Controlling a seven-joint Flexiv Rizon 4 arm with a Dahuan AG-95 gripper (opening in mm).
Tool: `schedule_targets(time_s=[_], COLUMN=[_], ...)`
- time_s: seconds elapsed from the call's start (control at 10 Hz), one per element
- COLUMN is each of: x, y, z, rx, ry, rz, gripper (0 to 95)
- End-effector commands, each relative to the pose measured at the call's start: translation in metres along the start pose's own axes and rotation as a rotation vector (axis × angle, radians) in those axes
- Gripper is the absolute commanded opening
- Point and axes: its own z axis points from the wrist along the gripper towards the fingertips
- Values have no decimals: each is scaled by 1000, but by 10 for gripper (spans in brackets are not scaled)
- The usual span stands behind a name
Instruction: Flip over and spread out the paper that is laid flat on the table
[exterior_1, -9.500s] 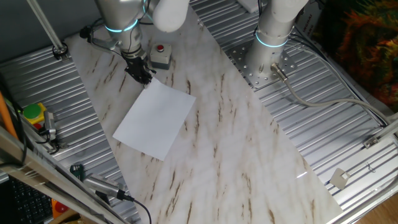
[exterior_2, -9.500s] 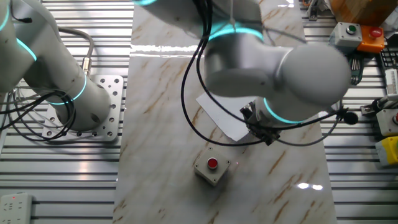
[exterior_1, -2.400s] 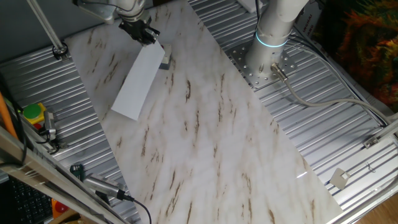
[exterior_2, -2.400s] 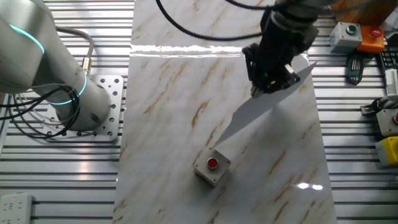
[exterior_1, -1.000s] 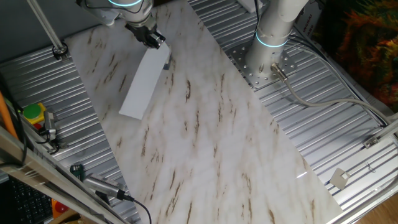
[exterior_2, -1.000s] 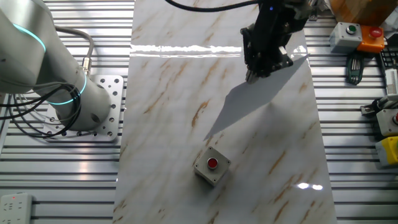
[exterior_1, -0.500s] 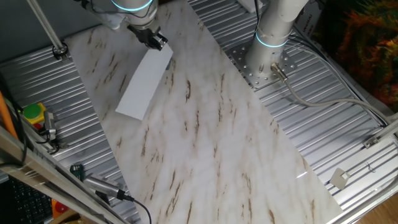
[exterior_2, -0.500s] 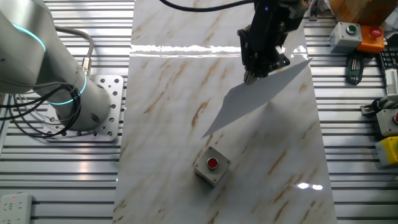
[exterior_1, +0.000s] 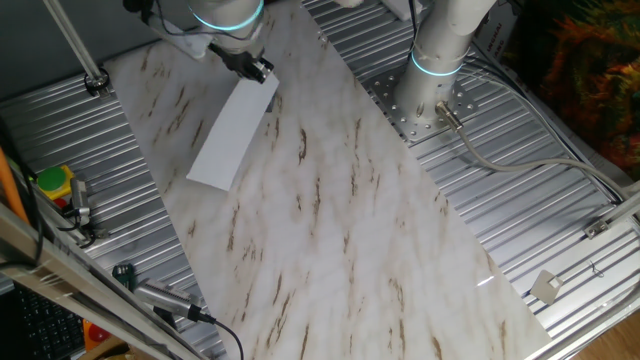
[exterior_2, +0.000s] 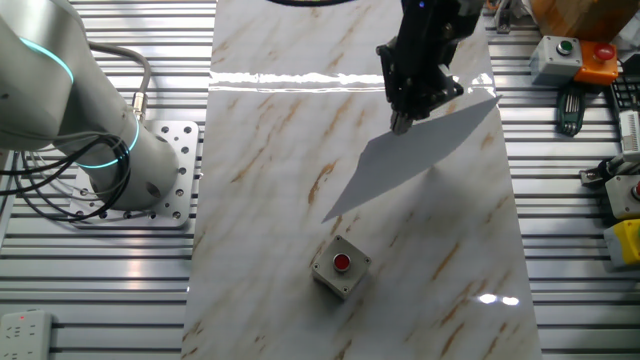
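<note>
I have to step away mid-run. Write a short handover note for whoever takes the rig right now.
Gripper: shut on the paper, pinching its edge near one corner.
Paper: lifted and tilted above the table, seen as a narrow slanted strip in one fixed view; whether its lowest corner touches the top cannot be told. A small box with a red button sits on the table just past that low corner.
Done: sheet picked up off the table and partly turned.
Left: finish turning it over, lay it down flat, spread it out, release.

One paper (exterior_2: 410, 158), one button box (exterior_2: 340, 266), one hand (exterior_2: 403, 118).
</note>
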Motion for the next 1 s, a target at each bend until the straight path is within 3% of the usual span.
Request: schedule_targets(time_s=[0.1,0.4,1.0], x=[1,-5,-17], y=[3,13,31], z=[-2,-7,-13], rx=[-7,-66,-129], ry=[5,-8,-20], rz=[34,125,241], gripper=[0,0,0])
